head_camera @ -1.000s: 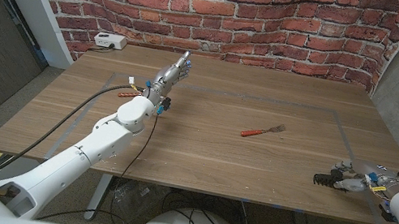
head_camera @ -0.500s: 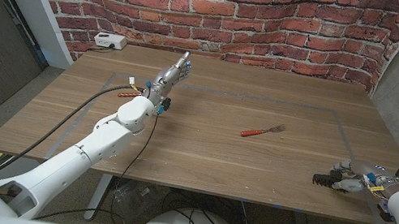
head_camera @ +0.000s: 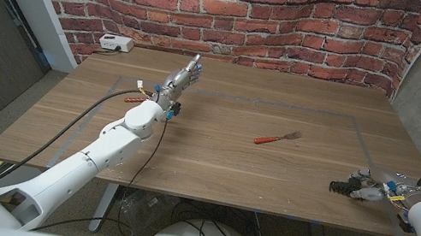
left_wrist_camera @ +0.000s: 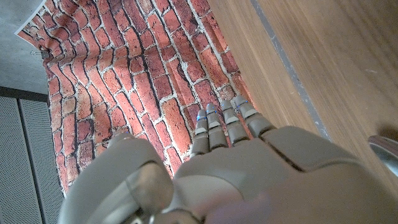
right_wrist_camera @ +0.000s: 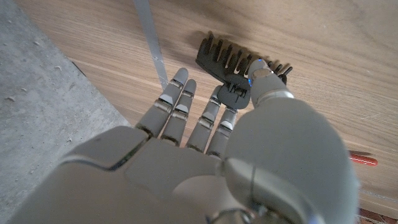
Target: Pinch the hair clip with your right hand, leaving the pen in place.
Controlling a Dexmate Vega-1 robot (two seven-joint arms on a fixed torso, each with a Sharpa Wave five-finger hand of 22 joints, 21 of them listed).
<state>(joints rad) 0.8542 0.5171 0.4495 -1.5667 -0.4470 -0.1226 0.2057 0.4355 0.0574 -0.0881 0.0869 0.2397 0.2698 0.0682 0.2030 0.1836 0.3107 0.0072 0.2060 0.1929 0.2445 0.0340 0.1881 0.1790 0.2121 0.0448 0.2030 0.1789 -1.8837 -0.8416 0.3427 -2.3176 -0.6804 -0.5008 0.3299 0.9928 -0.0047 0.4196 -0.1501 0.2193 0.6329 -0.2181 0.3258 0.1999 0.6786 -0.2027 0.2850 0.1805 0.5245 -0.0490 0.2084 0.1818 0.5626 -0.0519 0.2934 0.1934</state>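
Note:
The black toothed hair clip [head_camera: 343, 187] [right_wrist_camera: 231, 61] lies near the table's right front edge. My right hand [head_camera: 377, 189] [right_wrist_camera: 205, 124] is at the clip. Its thumb tip [right_wrist_camera: 266, 82] lies on the clip's handle end and the nearest finger [right_wrist_camera: 219, 107] is against the other side, so the clip is pinched between them; the other fingers stay stretched out. A small fork-like tool with a red handle [head_camera: 276, 137] [right_wrist_camera: 362, 160] lies in the middle of the table, apart from the hand. My left hand [head_camera: 182, 77] [left_wrist_camera: 227, 134] is raised near the middle of the table, toward the back, with straight fingers, holding nothing.
A white box [head_camera: 115, 43] sits at the table's back left corner by the brick wall [head_camera: 238, 10]. A small red-handled item [head_camera: 137, 98] lies beside my left forearm. Grey tape lines [head_camera: 282, 106] mark a rectangle on the wooden table [head_camera: 221, 159]. The right table edge is close to the clip.
The hair clip has shifted slightly left and up under my right hand, whose fingers have closed in a little. The left arm and the fork-like tool have not moved.

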